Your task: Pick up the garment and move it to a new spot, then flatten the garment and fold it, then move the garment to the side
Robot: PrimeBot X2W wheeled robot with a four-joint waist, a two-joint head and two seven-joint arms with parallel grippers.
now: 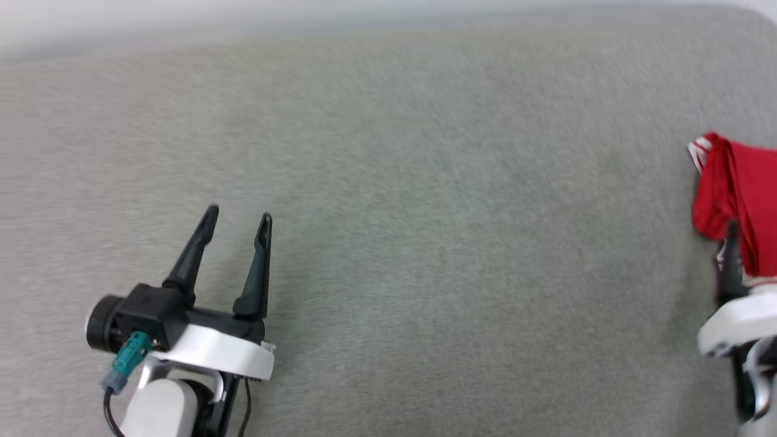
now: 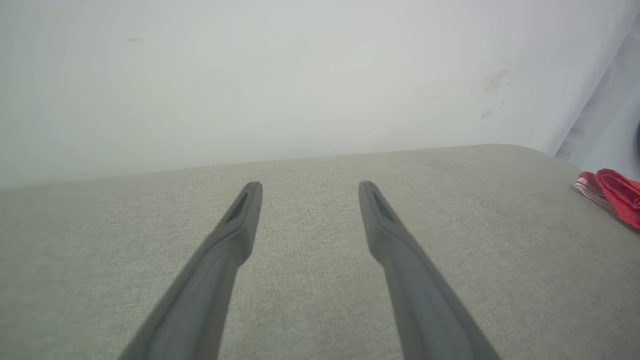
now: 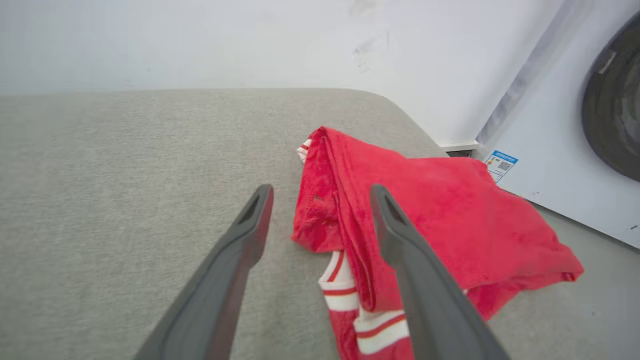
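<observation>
The garment (image 3: 440,200) is a folded red shirt with white-and-red striped trim, lying at the right edge of the grey fabric surface (image 1: 388,243). It also shows at the right border of the head view (image 1: 737,194) and far right in the left wrist view (image 2: 617,195). My right gripper (image 3: 321,192) is open, with its fingers straddling the garment's left fold; whether they touch the cloth I cannot tell. My left gripper (image 1: 237,216) is open over bare surface at the lower left, far from the garment, with nothing between its fingers (image 2: 240,220).
A pale wall (image 2: 300,75) runs behind the surface. A white washing machine with a dark round door (image 3: 615,125) stands beyond the surface's right end, close to the garment. Wide bare fabric lies between the two grippers.
</observation>
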